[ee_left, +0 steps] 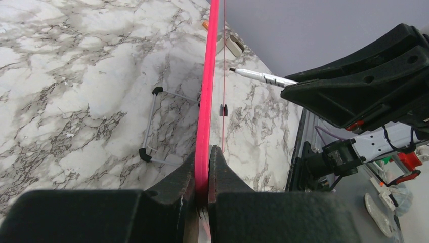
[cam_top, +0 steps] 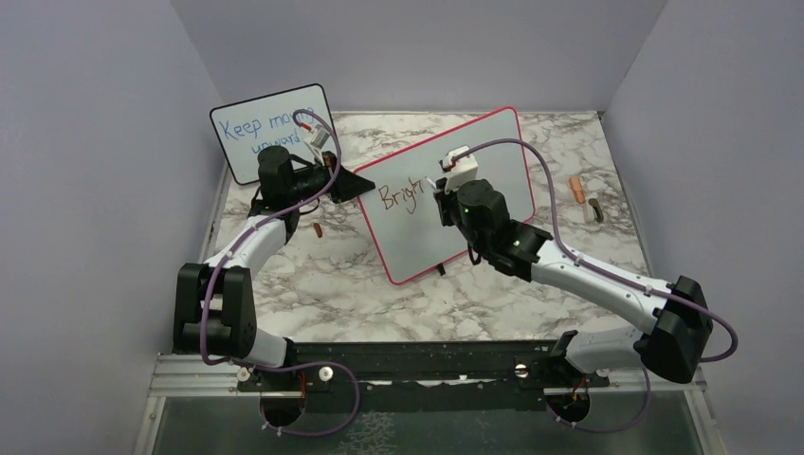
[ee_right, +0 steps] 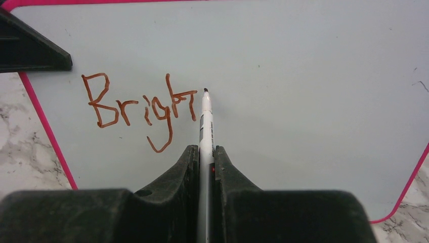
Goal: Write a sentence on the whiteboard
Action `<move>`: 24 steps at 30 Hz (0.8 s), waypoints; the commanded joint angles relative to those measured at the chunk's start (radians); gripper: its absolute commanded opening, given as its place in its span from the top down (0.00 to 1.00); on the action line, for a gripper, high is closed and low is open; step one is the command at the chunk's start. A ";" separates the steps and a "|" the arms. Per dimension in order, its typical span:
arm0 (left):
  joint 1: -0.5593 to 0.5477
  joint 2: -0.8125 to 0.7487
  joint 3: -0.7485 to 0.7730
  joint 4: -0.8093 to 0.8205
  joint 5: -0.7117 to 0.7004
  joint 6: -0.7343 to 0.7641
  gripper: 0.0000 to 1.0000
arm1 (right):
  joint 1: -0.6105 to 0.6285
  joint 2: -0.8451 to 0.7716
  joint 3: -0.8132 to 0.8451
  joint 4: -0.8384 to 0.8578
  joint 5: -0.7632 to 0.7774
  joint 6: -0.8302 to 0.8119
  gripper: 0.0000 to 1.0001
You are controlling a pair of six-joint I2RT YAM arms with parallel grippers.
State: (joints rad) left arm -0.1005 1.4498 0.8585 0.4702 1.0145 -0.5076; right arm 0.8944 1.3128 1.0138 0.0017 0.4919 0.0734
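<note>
The right pincer (ee_right: 205,150) grips marker (ee_right: 206,114), tip right of sentence (ee_right: 139,109) on whiteboard (ee_right: 313,101); left pincer (ee_left: 203,154) clamps its frame.

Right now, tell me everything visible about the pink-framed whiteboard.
The whiteboard is a large white panel with rounded corners and thin pink frame, propped upright on black feet on the marble table. "Bright" is written in reddish-brown. The left hand clamps its edge; the right hand aims a marker at its face.

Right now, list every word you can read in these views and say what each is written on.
"Bright": reddish-brown handwriting on the whiteboard.
"Keep mo…" over "upward": blue, on the small black-framed board, partly hidden.
Print on the marker: too small to read.
</note>
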 commanded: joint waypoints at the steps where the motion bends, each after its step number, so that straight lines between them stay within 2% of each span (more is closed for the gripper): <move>1: -0.016 0.041 -0.013 -0.085 -0.028 0.080 1.00 | -0.007 -0.050 -0.021 0.000 -0.014 -0.017 0.99; 24: -0.017 0.043 -0.013 -0.087 -0.025 0.080 1.00 | -0.017 0.010 -0.024 0.000 -0.055 -0.003 0.99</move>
State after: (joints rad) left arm -0.1005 1.4498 0.8585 0.4702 1.0168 -0.5072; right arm 0.8879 1.3136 0.9951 0.0013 0.4473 0.0700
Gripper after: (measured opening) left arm 0.084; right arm 0.163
